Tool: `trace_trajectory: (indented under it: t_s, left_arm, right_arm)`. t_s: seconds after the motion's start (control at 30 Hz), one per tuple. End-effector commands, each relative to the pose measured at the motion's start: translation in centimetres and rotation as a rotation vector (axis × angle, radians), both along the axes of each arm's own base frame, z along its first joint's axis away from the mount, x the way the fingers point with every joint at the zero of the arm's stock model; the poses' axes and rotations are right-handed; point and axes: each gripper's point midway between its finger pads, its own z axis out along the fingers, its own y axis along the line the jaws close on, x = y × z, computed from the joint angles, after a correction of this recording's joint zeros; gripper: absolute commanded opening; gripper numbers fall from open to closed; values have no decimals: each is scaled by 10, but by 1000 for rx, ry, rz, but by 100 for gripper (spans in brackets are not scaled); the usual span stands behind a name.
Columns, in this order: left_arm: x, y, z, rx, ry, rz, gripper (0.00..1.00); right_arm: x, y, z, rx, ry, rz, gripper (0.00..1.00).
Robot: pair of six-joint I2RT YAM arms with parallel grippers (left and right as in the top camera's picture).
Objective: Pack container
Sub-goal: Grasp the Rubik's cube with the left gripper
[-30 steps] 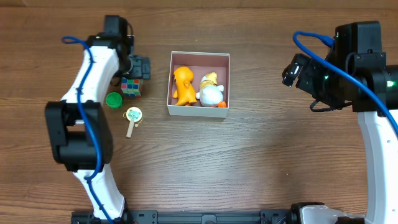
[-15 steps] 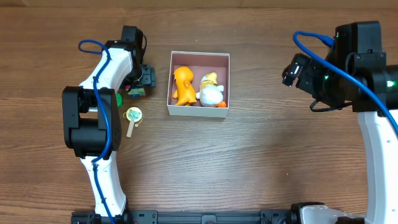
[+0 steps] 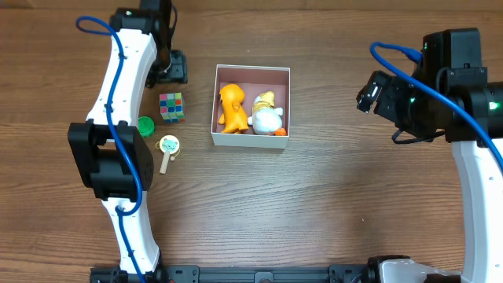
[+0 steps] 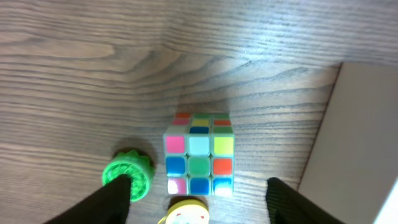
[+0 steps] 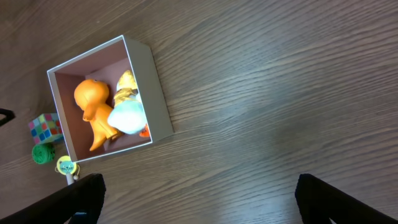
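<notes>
The container [image 3: 251, 70], a white-walled square box with a pinkish inside, holds an orange toy [image 3: 230, 106] and a white toy [image 3: 267, 118]. A colour cube [image 3: 172, 107], a green cap [image 3: 145, 125] and a yellow round toy with a handle [image 3: 168, 146] lie on the table left of it. My left gripper [image 3: 174, 69] is open and empty, above and behind the cube. In the left wrist view the cube [image 4: 199, 154] sits between the open fingers [image 4: 198, 186], well below them. My right gripper [image 3: 369, 90] is open and empty, high and to the container's right.
The left wrist view shows the green cap [image 4: 129, 174], the yellow toy [image 4: 186, 213] and the container's wall [image 4: 354, 137]. The right wrist view [image 5: 199, 193] shows the container [image 5: 158, 99] and bare wooden table under its fingers.
My left gripper was low beside the cube half a second ago and has since drawn back toward the far edge. The cube stays on the table. The right arm has not moved.
</notes>
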Motion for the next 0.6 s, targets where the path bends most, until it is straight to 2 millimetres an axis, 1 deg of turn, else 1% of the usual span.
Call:
trace_trajectory:
  t_s: [0.0, 0.13, 0.2, 0.33, 0.47, 0.57]
  left_arm:
    - [0, 1, 12, 5, -13, 4, 75]
    - [-11, 1, -15, -1, 44, 50, 79]
    - [-18, 1, -39, -2, 70, 73, 84]
    - [-25, 2, -74, -1, 87, 86, 89]
    - [-23, 2, -84, -3, 71, 86, 88]
    - [-27, 2, -103, -4, 68, 85, 84]
  right_arm:
    - [1, 0, 2, 6, -3, -5, 100]
    - [1, 0, 2, 6, -3, -5, 100]
    - [1, 0, 2, 6, -2, -5, 100]
    - [1, 0, 2, 6, -3, -5, 100]
    - [1, 0, 2, 6, -3, -5, 100]
    - [1, 0, 2, 7, -3, -5, 100]
